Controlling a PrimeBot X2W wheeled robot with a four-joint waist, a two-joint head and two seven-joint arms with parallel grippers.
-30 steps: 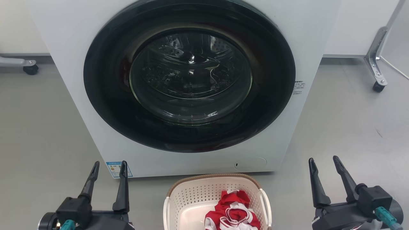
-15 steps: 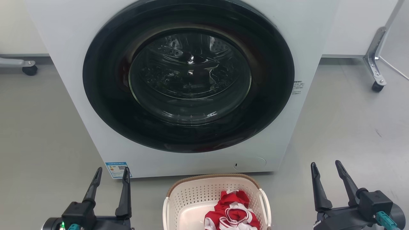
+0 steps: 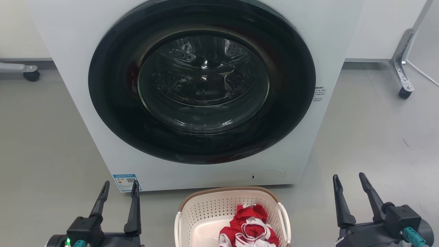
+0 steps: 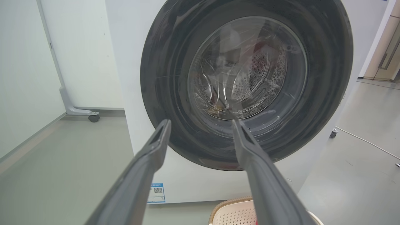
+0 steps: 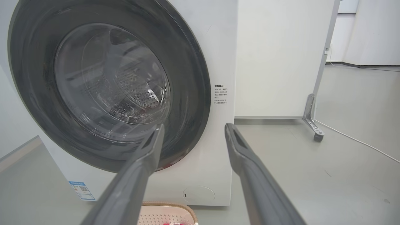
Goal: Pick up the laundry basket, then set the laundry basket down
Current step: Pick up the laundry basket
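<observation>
Laundry basket (image 3: 205, 209) between left pincer (image 3: 121, 183) and right pincer (image 3: 348, 176), both spread

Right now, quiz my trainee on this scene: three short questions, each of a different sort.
1. True or false: in the head view, the basket stands before the washer, between the left gripper and the right gripper.
2. What lies in the basket? A) a blue towel B) a red and white cloth C) nothing
3. Fill in: both grippers are ___, holding nothing.
Key: 1 true; 2 B; 3 open.
</observation>
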